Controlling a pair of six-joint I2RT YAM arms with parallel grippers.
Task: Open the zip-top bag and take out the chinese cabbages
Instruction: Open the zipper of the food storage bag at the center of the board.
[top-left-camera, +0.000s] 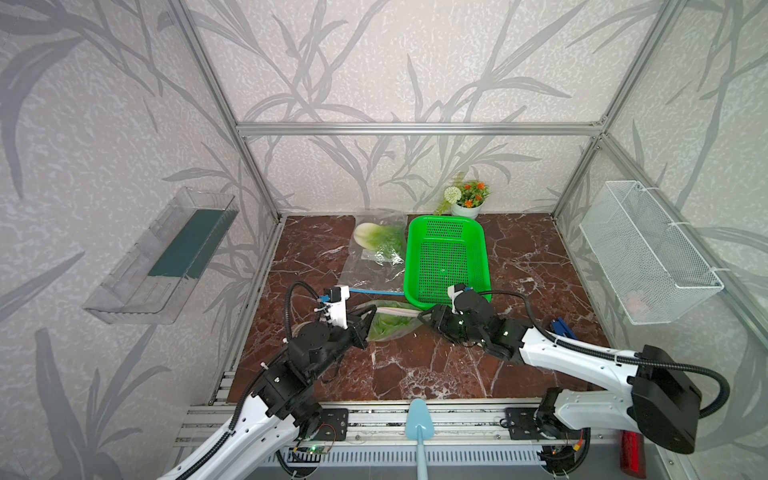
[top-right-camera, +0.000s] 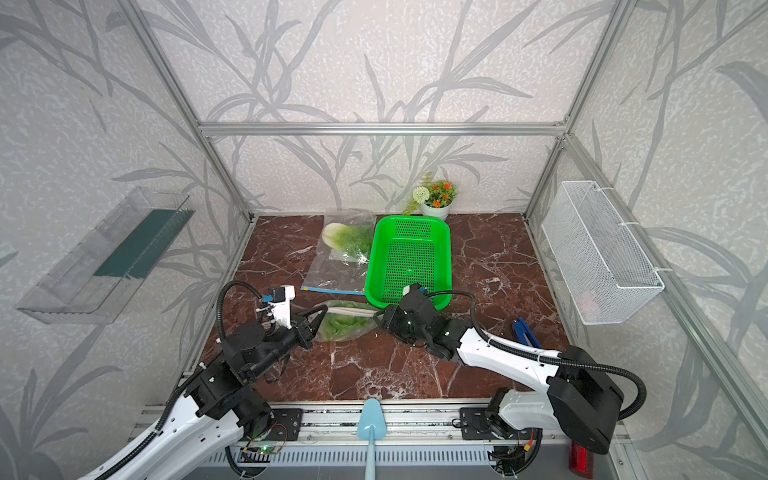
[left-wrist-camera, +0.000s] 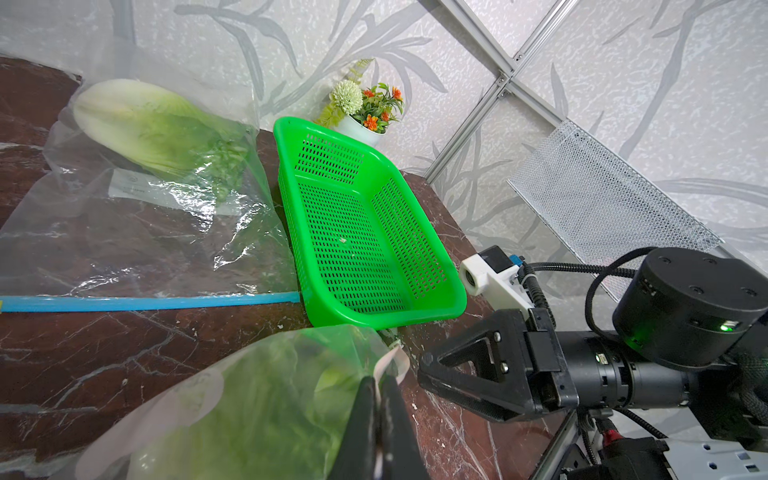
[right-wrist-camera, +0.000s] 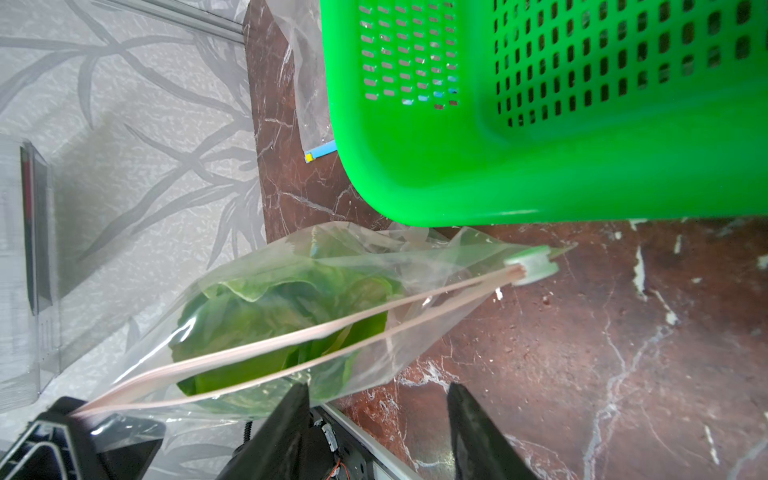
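Two clear zip-top bags lie on the marble table. The near zip-top bag (top-left-camera: 392, 326) (top-right-camera: 345, 326) (right-wrist-camera: 291, 316) holds one chinese cabbage (left-wrist-camera: 257, 390) with green leaves. My left gripper (top-left-camera: 365, 321) (left-wrist-camera: 380, 380) is shut on one end of its pale zip strip. The two strips stand apart along the mouth, and the slider (right-wrist-camera: 532, 266) sits at the other end. My right gripper (top-left-camera: 424, 319) (right-wrist-camera: 376, 388) is open, just off the mouth, holding nothing. The far bag (top-left-camera: 370, 266), with a blue zip (left-wrist-camera: 145, 302), holds the second cabbage (top-left-camera: 380, 239) (left-wrist-camera: 141, 124).
A green perforated basket (top-left-camera: 409, 257) (left-wrist-camera: 286, 199) stands right of the bags, touching the near one. A flower pot (top-left-camera: 465, 203) sits behind it. A white wire basket (top-left-camera: 648, 257) hangs on the right wall and a clear tray (top-left-camera: 162, 257) on the left. A blue tool (top-left-camera: 563, 328) lies at the right.
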